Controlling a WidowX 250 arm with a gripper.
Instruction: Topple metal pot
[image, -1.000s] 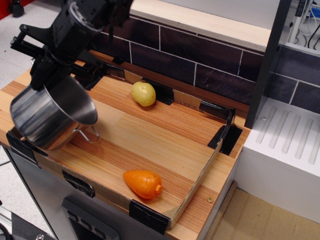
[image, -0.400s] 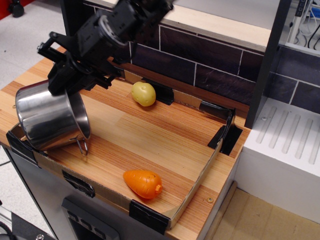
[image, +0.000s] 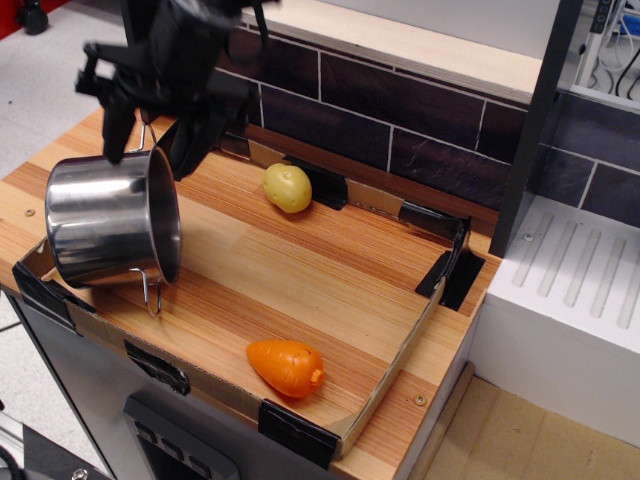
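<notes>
Below the claw, at the near left corner of the tray, the pot lies on its side: its mouth faces right toward the open tray floor, one wire handle hangs down at its front, the other sticks up by the claw. Its wall appears to rest on the wood and against the tray's left lip. So the toppling looks done, or all but done. The claw hangs just above the pot's upper rim with its jaws spread and nothing between them; whether a finger touches the upper handle I cannot tell. What seems left is only to lift clear. Right of the claw sits a potato; well below and right, a carrot, both apart from the pot.
</notes>
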